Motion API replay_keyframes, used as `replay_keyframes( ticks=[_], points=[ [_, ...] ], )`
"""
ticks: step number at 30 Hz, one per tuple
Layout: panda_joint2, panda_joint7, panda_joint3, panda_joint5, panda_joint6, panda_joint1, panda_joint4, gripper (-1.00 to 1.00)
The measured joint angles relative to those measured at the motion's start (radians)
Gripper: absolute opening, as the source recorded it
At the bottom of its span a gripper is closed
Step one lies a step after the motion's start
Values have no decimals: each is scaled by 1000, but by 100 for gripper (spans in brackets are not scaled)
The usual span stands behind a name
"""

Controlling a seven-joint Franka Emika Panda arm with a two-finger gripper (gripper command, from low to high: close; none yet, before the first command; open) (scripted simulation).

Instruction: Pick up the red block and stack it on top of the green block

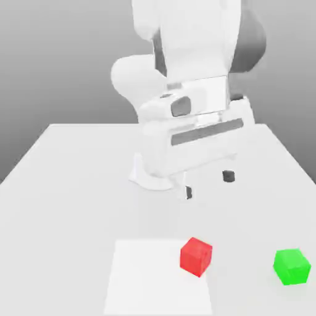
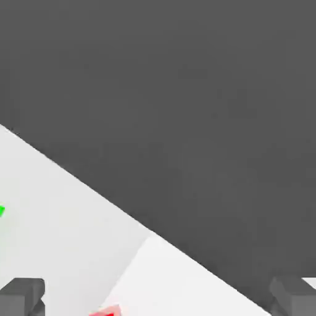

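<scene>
The red block [image 1: 196, 256] sits on the table near the front, on the right edge of a brighter white square patch [image 1: 157, 278]. To the exterior view's right of it, a short way off, lies the green block [image 1: 292, 266]. My gripper [image 1: 208, 184] hangs well above and behind both blocks, open, with its two dark fingertips [image 1: 229, 176] spread wide and nothing between them. In the hand view both dark fingertips [image 2: 23, 295] show far apart, with a sliver of the red block [image 2: 106, 311] and a speck of the green block [image 2: 2, 212] at the picture's edges.
The white table [image 1: 68, 185] stretches wide on all sides of the blocks. The arm's white base [image 1: 151, 176] stands at the middle back of the table. The table's edge [image 2: 86, 182] meets a dark grey background in the hand view.
</scene>
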Motion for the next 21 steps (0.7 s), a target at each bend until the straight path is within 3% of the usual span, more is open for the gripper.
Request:
replay_keyframes(
  ticks=[5, 12, 13, 21],
  points=[
    [163, -81, 11, -94, 110, 25, -90, 0],
    [363, -136, 49, -44, 277, -3, -72, 0],
    [392, -143, 62, -35, 301, -14, -69, -100],
    [379, -137, 58, -43, 289, -12, -71, -100]
  ],
)
